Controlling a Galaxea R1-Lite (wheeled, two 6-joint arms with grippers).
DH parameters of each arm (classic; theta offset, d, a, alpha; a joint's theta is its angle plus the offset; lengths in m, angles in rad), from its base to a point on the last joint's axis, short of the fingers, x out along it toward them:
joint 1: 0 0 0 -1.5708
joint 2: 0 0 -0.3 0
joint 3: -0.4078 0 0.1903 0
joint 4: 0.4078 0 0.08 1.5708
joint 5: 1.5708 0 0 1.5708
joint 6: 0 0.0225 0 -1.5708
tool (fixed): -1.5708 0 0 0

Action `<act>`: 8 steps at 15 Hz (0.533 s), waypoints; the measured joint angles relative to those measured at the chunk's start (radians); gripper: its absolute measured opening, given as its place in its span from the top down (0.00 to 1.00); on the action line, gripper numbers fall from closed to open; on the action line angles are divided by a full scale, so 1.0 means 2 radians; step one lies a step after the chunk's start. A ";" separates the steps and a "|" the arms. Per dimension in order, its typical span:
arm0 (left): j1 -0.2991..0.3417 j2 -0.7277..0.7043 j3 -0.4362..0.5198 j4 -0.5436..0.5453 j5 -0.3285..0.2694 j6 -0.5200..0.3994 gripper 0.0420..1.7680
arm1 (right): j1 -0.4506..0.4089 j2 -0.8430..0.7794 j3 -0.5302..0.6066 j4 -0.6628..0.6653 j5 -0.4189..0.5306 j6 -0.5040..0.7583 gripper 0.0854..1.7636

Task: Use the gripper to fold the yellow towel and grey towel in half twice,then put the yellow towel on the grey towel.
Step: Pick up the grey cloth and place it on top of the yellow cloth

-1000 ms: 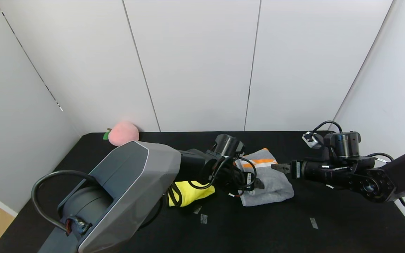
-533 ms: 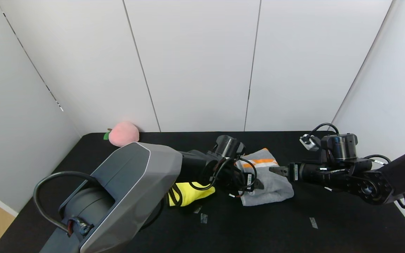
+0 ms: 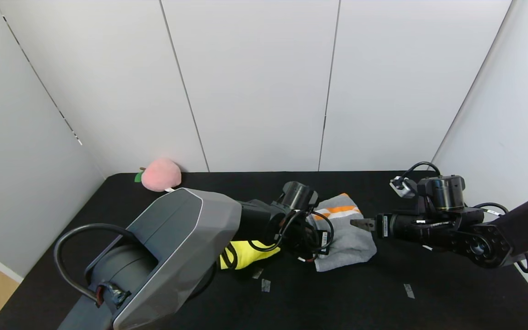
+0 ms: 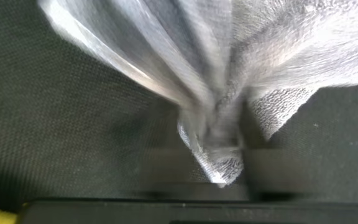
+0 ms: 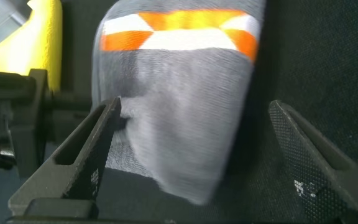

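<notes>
Folding the grey towel (image 3: 344, 238), mid-worktop beside the yellow towel (image 3: 245, 254): left tool (image 4: 219, 163) pinches its bunched edge; right tool (image 5: 191, 155) waits wide. Next, probably carrying that edge across.

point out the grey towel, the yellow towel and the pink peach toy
grey towel (image 3: 353, 240), head view, plain grey middle.
yellow towel (image 3: 248, 253), head view, exposed part beside the left arm.
pink peach toy (image 3: 161, 174), head view, middle of its body.

Your head camera looks forward and down over the bench (image 3: 337, 302); both wrist cameras sit close, sharing the grey towel (image 3: 344, 238) with it.
</notes>
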 joint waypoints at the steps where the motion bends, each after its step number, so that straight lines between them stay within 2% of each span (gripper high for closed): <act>1: 0.000 0.000 0.000 0.000 0.000 0.000 0.91 | 0.000 0.001 0.000 0.000 0.000 0.000 0.03; 8: 0.000 -0.010 0.004 0.001 0.001 -0.001 0.91 | 0.016 0.016 -0.001 0.000 -0.001 0.014 0.03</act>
